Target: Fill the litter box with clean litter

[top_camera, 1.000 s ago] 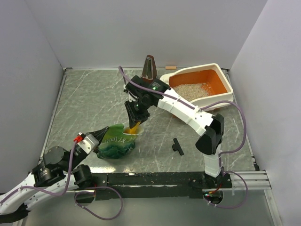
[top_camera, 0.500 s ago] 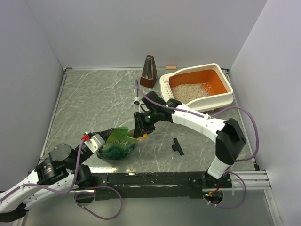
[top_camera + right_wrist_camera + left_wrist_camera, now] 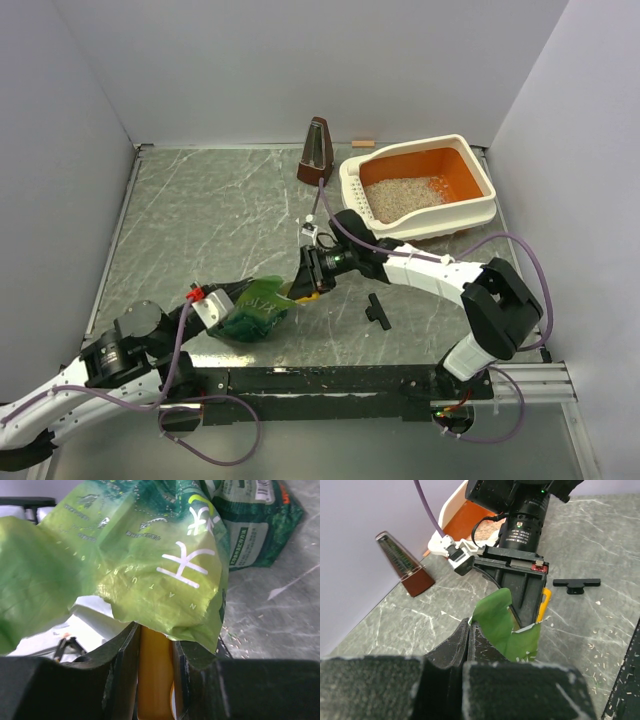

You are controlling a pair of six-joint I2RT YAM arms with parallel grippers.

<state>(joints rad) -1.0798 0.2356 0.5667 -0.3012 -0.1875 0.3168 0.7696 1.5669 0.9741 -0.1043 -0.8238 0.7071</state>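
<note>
The litter box [image 3: 470,213], unmoved since a second ago, stands at the far right corner of the table [image 3: 190,220]. It is cream outside and orange inside, with the slotted rim at its left end. The clean litter [image 3: 400,193] is spread as a pale beige bed over much of its floor, and bare orange is left showing toward the right end.

The right arm [image 3: 430,275], folded high at the elbow a second ago, is now stretched low across the table. The metronome [image 3: 316,152], then partly covered by that arm, is now seen whole. The right gripper [image 3: 303,286] has been brought to the torn top of the green bag [image 3: 252,312], and its fingers are closed on the handle of the orange scoop [image 3: 155,680]. The left gripper [image 3: 234,300] has shifted slightly right, and its fingers [image 3: 482,645] are pressed together on a flap of the bag's edge. A black T-shaped part [image 3: 377,310] lies alone to the right of the bag.

The scoop's bowl is hidden behind the bag's crinkled film in the right wrist view, and the bag's contents cannot be made out. In the left wrist view only a corner of the litter box is seen behind the right arm.
</note>
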